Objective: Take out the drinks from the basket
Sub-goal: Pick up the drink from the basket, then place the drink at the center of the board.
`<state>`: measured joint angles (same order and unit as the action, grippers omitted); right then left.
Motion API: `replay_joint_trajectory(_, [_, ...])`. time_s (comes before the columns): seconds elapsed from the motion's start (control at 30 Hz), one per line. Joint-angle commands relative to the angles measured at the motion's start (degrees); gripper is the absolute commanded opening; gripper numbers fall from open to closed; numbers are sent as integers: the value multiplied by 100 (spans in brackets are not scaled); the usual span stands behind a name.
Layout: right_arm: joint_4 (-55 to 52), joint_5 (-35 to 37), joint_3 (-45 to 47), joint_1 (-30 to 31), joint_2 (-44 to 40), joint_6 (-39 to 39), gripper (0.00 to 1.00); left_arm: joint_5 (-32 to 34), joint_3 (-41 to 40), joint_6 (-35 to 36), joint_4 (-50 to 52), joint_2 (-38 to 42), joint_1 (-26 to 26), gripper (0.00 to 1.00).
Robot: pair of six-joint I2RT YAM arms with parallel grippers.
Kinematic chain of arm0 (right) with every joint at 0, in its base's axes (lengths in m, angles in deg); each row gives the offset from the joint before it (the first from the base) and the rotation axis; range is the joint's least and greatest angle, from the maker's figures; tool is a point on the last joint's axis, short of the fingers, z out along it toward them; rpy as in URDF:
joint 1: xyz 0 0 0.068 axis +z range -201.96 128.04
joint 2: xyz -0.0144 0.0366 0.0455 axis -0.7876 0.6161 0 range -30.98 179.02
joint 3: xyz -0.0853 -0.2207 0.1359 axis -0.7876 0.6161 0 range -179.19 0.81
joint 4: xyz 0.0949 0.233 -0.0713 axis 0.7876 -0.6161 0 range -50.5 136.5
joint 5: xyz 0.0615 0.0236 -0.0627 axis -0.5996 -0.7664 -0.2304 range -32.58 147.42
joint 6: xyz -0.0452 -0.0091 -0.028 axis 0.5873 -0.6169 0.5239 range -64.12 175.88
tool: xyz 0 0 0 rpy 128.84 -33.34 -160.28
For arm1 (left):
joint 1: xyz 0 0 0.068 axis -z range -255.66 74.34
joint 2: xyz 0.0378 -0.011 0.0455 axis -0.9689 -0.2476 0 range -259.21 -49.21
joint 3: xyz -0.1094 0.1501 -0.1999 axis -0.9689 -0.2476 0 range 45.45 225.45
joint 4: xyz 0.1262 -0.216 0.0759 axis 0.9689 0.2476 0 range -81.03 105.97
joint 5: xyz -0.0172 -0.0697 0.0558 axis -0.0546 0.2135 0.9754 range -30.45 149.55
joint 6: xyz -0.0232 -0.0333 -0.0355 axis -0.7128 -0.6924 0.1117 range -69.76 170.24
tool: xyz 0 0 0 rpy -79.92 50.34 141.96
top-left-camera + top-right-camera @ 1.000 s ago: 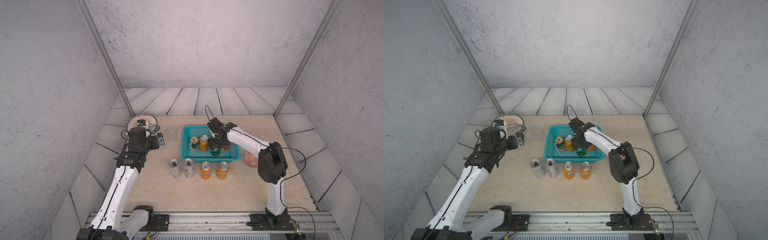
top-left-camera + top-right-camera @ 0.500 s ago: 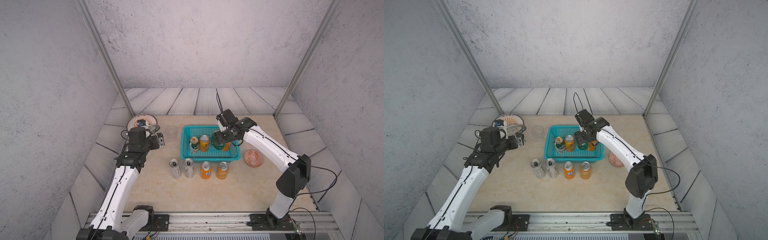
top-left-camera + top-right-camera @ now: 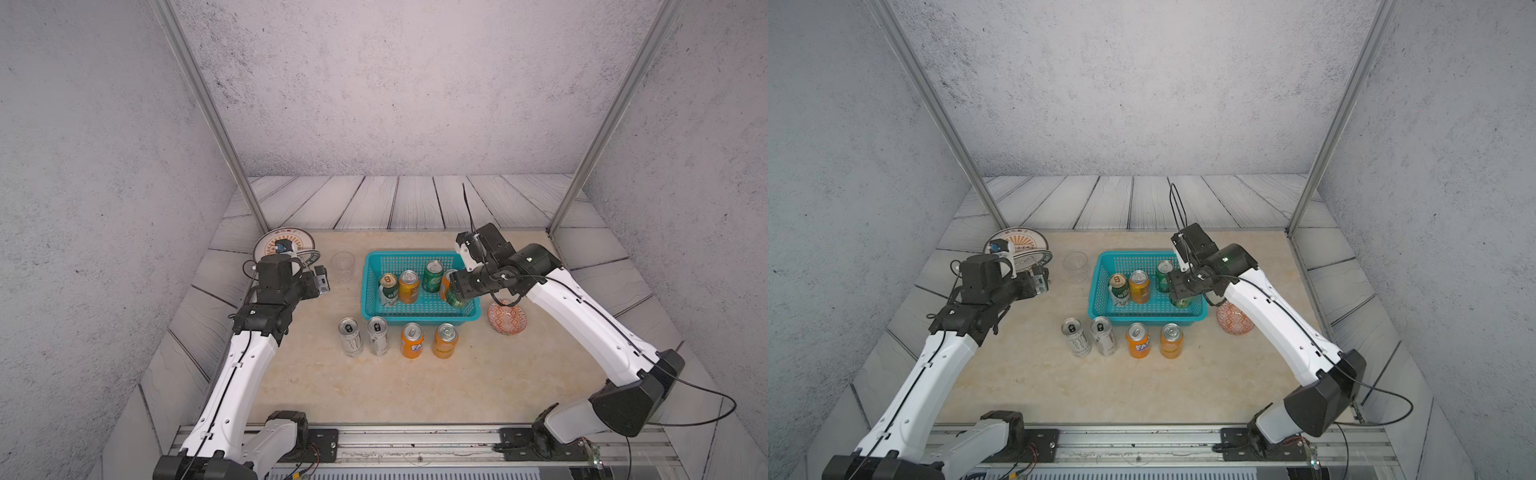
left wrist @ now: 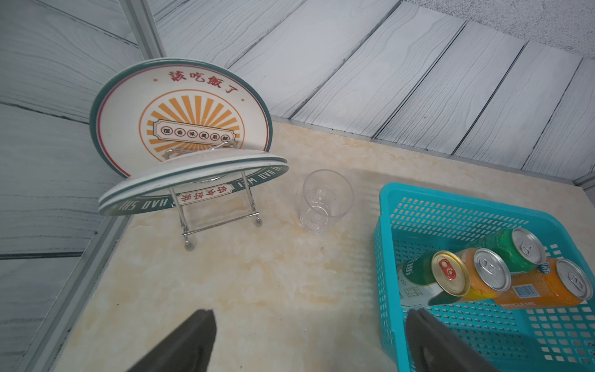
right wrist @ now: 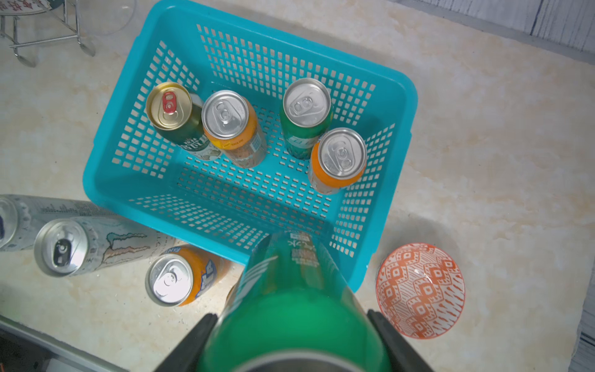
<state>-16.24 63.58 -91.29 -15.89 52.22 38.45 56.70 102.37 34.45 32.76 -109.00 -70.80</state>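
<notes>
Grey textured walls all round, plank panels at the back, beige marble-look desk (image 3: pixel 374 386) in the middle. Turquoise mesh basket (image 3: pixel 369 286) sits on it, long side facing the arm bases.

Right end effector (image 5: pixel 291 325): pinching a green can (image 5: pixel 289 283) near its top, one finger on each side. Can hangs tilted over the basket's near right corner. Can't tell if its base is above the rim.

Left end effector (image 4: pixel 310 312): fingers spread wide, nothing between them. Hovers off the basket's left end, over bare desk.

Inside the basket, four upright:
- gold-top can (image 3: pixel 388 289) by the left wall
- orange can (image 3: pixel 409 286) just beside it
- second green can (image 3: pixel 433 276) toward the far wall
- second orange can (image 5: pixel 338 161) just beside that, toward the right wall; mostly covered by the right arm in both top views

Outside, upright in a row just in front of the basket's near wall, left to right: slim silver can (image 3: pixel 350 336), second slim silver can (image 3: pixel 377 335), third orange can (image 3: pixel 412 340), fourth orange can (image 3: pixel 446 340).

Patterned orange dish (image 3: pixel 507 317) sits just off the basket's right end. Clear cup (image 3: pixel 343 266) stands off its far left corner, with a plate rack (image 3: pixel 284 247) to the left of the cup.
</notes>
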Motion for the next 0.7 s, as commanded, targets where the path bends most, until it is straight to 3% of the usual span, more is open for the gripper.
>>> replay_joint_trajectory(0.0, [8, 152, 286, 31, -585, -231, 62, -40, 55, -36, -2, -36, -75, 99])
replay_joint_trajectory(0.3, [199, 294, 1647, 40, -1452, -466, 62, -63, 54, -37, -11, -38, -75, 99])
replay_joint_trajectory(0.67, [866, 515, 2867, 40, -1852, -714, 61, -27, 39, -20, -10, -33, -75, 99])
